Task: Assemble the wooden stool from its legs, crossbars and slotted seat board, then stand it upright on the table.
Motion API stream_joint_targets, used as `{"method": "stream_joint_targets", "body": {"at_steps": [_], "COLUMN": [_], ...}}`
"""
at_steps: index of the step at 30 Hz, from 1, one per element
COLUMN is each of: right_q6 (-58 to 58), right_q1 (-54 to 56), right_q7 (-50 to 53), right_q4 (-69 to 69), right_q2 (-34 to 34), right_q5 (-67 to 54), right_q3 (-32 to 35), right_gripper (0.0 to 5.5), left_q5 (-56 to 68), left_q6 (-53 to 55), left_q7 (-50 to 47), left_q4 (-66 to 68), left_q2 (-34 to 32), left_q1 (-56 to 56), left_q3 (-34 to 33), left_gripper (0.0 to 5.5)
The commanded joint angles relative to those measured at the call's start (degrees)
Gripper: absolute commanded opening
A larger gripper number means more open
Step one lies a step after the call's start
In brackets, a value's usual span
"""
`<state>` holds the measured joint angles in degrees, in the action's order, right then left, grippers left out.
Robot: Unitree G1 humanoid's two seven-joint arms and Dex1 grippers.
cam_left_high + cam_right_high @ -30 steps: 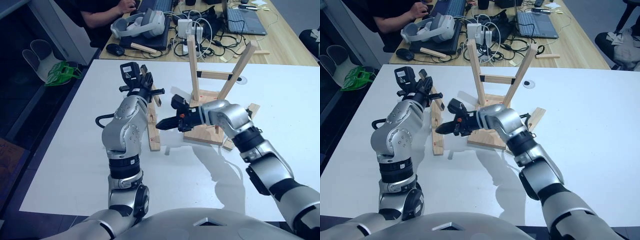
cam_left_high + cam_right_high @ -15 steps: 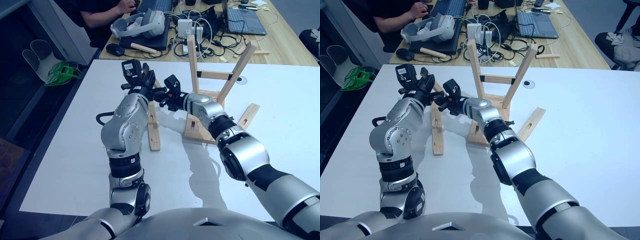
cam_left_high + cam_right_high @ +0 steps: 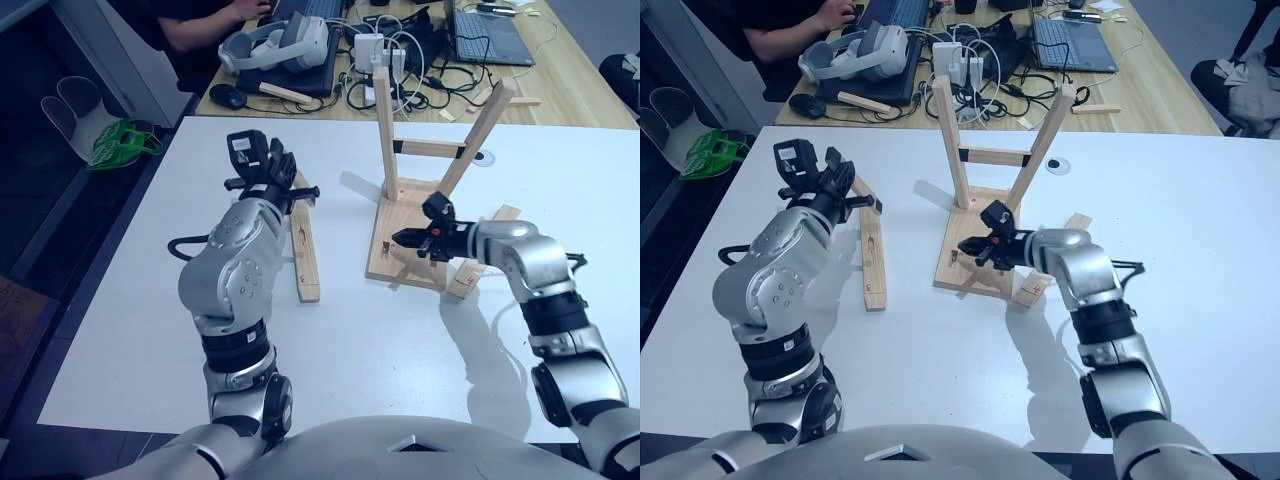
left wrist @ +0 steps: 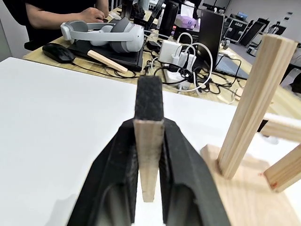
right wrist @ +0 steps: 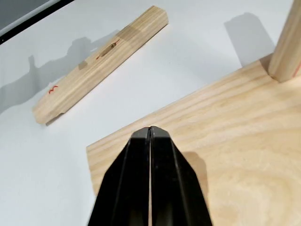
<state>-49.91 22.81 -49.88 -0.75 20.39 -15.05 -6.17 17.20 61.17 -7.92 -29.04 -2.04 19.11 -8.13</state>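
Observation:
The seat board (image 3: 410,262) lies flat mid-table with two legs (image 3: 384,130) standing up from it, joined by a crossbar (image 3: 430,150). One loose leg (image 3: 303,255) lies to the board's left, and another (image 3: 468,276) lies at its right edge under my right arm. My left gripper (image 4: 148,126) is shut on a thin wooden crossbar (image 4: 148,160) with a black end and is held above the table left of the board, over the loose leg's far end. My right gripper (image 5: 149,129) is shut on nothing, with its tips just over the board's near edge (image 3: 400,240).
Behind the white table runs a wooden desk with a headset (image 3: 275,45), laptops, chargers, cables, a mouse and a spare stick (image 3: 285,95). A person sits at it. A green object (image 3: 120,145) lies off the table's left edge. The near half of the table is bare.
My right gripper has drawn back from beside the left gripper to the seat board's near edge. The left arm with its crossbar has shifted slightly to the left.

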Motion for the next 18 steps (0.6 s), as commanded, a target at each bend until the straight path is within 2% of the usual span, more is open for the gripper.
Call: {"method": "stream_joint_targets", "body": {"at_steps": [1, 18], "right_q6": [-5.01, -3.53], "right_q1": [-1.03, -1.67], "right_q7": [4.52, 8.81], "right_q4": [-6.35, -7.89], "right_q2": [-1.73, -1.72], "right_q5": [-4.52, -11.48], "right_q3": [4.74, 6.14], "right_gripper": [0.00, 0.00], "left_q5": [-2.10, -5.08], "left_q6": [3.65, -1.09], "left_q7": [0.65, -0.10], "left_q4": [-2.21, 5.54], "left_q2": [-3.12, 0.43], "left_q1": [-3.21, -3.45], "left_q3": [2.72, 1.05], "left_gripper": [0.39, 0.39]}}
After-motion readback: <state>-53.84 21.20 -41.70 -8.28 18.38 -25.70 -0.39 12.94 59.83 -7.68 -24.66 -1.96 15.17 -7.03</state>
